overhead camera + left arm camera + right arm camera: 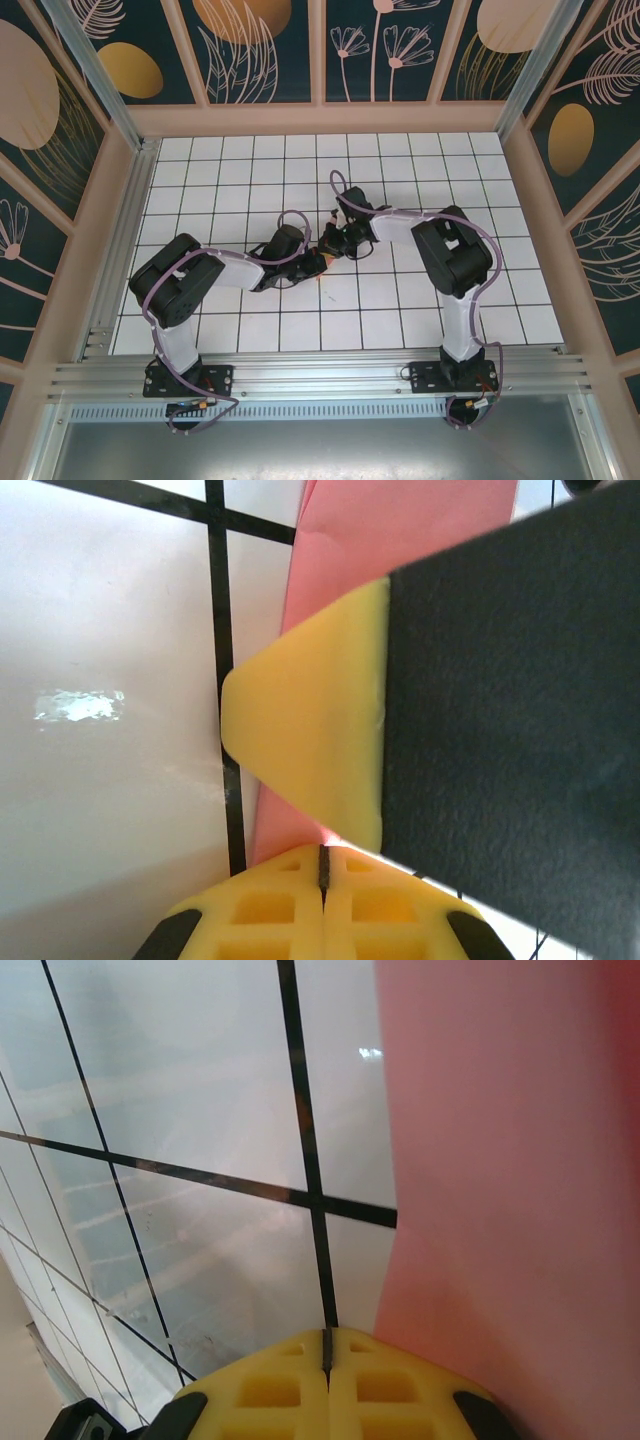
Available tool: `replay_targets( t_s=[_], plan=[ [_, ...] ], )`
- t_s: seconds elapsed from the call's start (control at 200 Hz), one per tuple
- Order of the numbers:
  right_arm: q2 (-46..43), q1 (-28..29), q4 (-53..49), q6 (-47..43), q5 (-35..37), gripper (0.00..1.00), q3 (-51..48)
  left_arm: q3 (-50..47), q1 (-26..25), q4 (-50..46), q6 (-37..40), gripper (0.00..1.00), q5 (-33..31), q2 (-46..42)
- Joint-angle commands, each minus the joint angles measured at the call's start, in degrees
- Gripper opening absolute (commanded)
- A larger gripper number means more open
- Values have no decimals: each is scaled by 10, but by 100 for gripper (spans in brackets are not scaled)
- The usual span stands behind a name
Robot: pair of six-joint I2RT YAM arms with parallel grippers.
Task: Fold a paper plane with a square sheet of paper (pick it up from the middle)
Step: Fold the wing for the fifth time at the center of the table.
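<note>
Both my jaws are sitting fully closed, crowding together over the folded pink paper [400, 530], so I am risking them colliding and tearing or skewing a crease.

The paper [400, 530] is pink, the bench [250, 170] is white with black lines, the walls [270, 60] dark green with gold spots.
</note>
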Motion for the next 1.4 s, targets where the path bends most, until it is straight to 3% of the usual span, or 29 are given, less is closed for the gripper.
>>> replay_targets(
  t_s=[0.0, 0.56, 0.711, 0.921, 1.146, 1.391],
  plan=[
    [37, -38, 0, -25, 69, 1, 19, -21, -2, -61, 8, 0, -3, 20],
    [43, -52, 4, -61, 6, 2, 41, 8, -2, -73, 22, 0, 8, -9],
    [24, -51, 17, -66, -34, 4, 37, 15, 11, -45, -1, 14, -9, -96],
    [16, -48, 18, -68, -56, 6, 46, -18, 17, -36, -27, 16, -81, -149],
    [16, -46, 23, -62, -60, 6, 40, -15, 16, 43, -49, 15, -27, -93],
    [27, -46, 21, -57, -55, 5, 40, 50, 11, 21, -47, 11, -23, 1]
  ],
)
